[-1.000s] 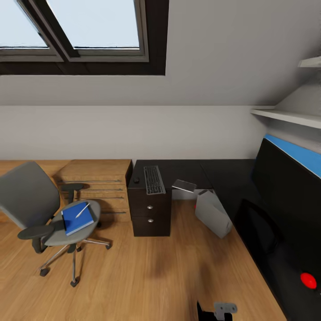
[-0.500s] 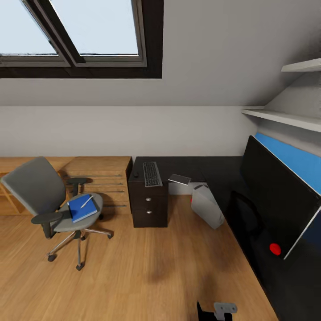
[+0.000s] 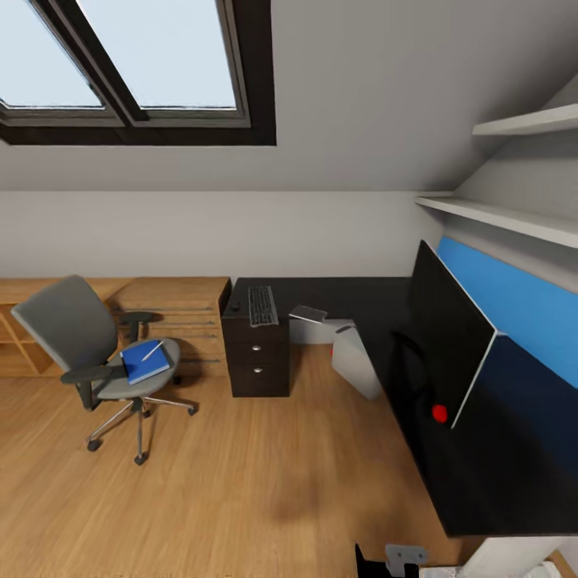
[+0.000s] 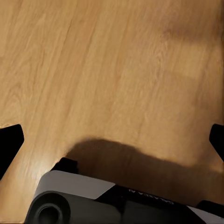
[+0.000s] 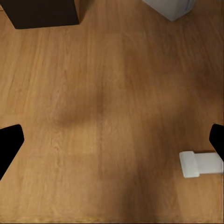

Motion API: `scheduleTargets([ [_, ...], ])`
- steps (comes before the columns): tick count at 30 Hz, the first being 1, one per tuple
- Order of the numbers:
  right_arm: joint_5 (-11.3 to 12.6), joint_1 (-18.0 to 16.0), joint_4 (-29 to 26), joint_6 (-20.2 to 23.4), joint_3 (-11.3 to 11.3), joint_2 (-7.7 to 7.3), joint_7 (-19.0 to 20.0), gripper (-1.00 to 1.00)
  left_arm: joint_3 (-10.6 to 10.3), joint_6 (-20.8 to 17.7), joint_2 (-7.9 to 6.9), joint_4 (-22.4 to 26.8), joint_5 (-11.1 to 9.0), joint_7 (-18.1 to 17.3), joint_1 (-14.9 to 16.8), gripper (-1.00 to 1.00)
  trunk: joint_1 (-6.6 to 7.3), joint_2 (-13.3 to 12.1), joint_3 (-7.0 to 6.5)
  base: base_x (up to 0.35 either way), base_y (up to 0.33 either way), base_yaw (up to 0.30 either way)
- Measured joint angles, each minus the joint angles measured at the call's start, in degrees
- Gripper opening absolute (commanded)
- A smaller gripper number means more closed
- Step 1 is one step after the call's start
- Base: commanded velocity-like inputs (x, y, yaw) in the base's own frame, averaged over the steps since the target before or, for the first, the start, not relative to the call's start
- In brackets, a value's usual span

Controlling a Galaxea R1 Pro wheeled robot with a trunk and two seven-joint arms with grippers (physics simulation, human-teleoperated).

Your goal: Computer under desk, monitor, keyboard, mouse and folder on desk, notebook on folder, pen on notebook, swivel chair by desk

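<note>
**Backed Off, Whole Workspace in Frame**

Camera drawn back and swung over the last second: more of desk (image 3: 353,293) and monitor (image 3: 445,333) showing, nothing itself shifted. Folder (image 3: 144,361) with pen (image 3: 152,351) on top, lying on swivel chair (image 3: 88,345), well apart from desk. Keyboard (image 3: 262,305) and mouse (image 3: 236,306) side by side above the drawers. Left tool (image 4: 112,140) and right tool (image 5: 112,140) both spread apart, empty, over bare floor. Probably still travelling; folder transfer not yet begun.
</note>
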State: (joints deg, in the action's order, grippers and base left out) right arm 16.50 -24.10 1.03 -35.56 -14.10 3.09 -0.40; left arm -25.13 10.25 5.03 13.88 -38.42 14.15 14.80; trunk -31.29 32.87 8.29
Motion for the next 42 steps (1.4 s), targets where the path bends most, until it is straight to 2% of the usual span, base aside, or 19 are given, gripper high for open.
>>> scheduleTargets([
  [5, -0.09, 0.00, 0.00, 0.01, -0.04, -0.03, -0.04, 1.00, 0.04, 0.05, 0.05, -0.07, 0.01, -0.04, 0.00, 1.00, 1.11, -2.01, -0.90, -0.185, -0.174, 0.000],
  [18, -0.10, 0.00, -0.01, -0.06, -0.20, 0.49, -0.08, 1.00, 0.22, 0.26, -0.42, 0.36, 0.14, -0.05, 0.01, 1.00, 3.99, -7.24, -3.25, -0.018, -0.017, 0.000],
  [23, -0.17, -0.01, -0.69, -0.15, -0.35, 1.30, -0.08, 1.00, 0.30, 0.13, -0.82, 4.88, 0.25, 0.02, 0.00, 1.00, 5.09, -9.25, -4.16, -0.001, -0.001, 0.000],
  [25, -0.17, -0.01, -2.11, -0.18, -0.38, 1.60, -0.08, 1.00, 0.34, -0.16, -1.61, 9.55, 0.27, 0.35, 0.00, 1.00, 5.53, -10.05, -4.52, 0.000, 0.000, 0.000],
  [27, -0.32, -0.09, -10.22, 1.24, -0.49, 2.80, -0.20, 1.00, 0.55, -4.68, -3.49, 21.29, 0.35, 4.72, 0.00, 1.00, 5.54, -10.07, -4.54, 0.000, 0.000, 0.000],
  [30, -0.24, -0.09, -16.42, 4.70, -0.29, 3.15, -0.41, 1.00, 0.99, -9.74, -4.74, 28.71, -0.09, 8.68, 0.00, 1.00, 5.54, -10.08, -4.53, 0.000, 0.000, 0.000],
  [31, -0.29, -0.11, -20.96, 8.75, -0.26, 3.24, -0.57, 1.00, 1.67, -13.58, -5.56, 33.56, -0.39, 10.99, 0.02, 1.00, 5.54, -10.08, -4.55, 0.000, 0.000, 0.000],
  [32, -0.23, -0.09, -23.68, 11.34, -0.19, 3.25, -0.65, 1.00, 2.22, -15.79, -5.91, 36.24, -0.40, 12.00, 0.01, 1.00, 5.54, -10.07, -4.54, 0.000, 0.000, 0.000],
  [38, -0.18, -0.14, -40.54, 27.93, 0.45, 3.12, -1.31, 1.00, 6.82, -27.10, -6.86, 52.51, -0.22, 15.12, 0.00, 1.00, 5.54, -10.07, -4.54, 0.000, 0.000, 0.000],
  [39, -0.16, -0.17, -46.45, 32.78, 1.35, 2.85, -1.96, 1.00, 8.15, -29.94, -6.91, 57.79, 0.02, 15.74, 0.01, 1.00, 5.54, -10.09, -4.55, 0.000, 0.000, 0.000],
  [41, 0.08, -0.19, -53.22, 37.33, 2.73, 2.50, -2.87, 1.00, 9.13, -32.38, -6.96, 63.67, 0.10, 16.67, -0.01, 1.00, 5.55, -10.08, -4.54, 0.000, 0.000, 0.000],
  [42, 0.20, -0.21, -59.24, 42.34, 4.43, 2.29, -3.78, 1.00, 9.72, -34.30, -7.03, 68.48, 0.15, 18.06, -0.01, 1.00, 5.54, -10.09, -4.56, 0.000, 0.000, 0.000],
])
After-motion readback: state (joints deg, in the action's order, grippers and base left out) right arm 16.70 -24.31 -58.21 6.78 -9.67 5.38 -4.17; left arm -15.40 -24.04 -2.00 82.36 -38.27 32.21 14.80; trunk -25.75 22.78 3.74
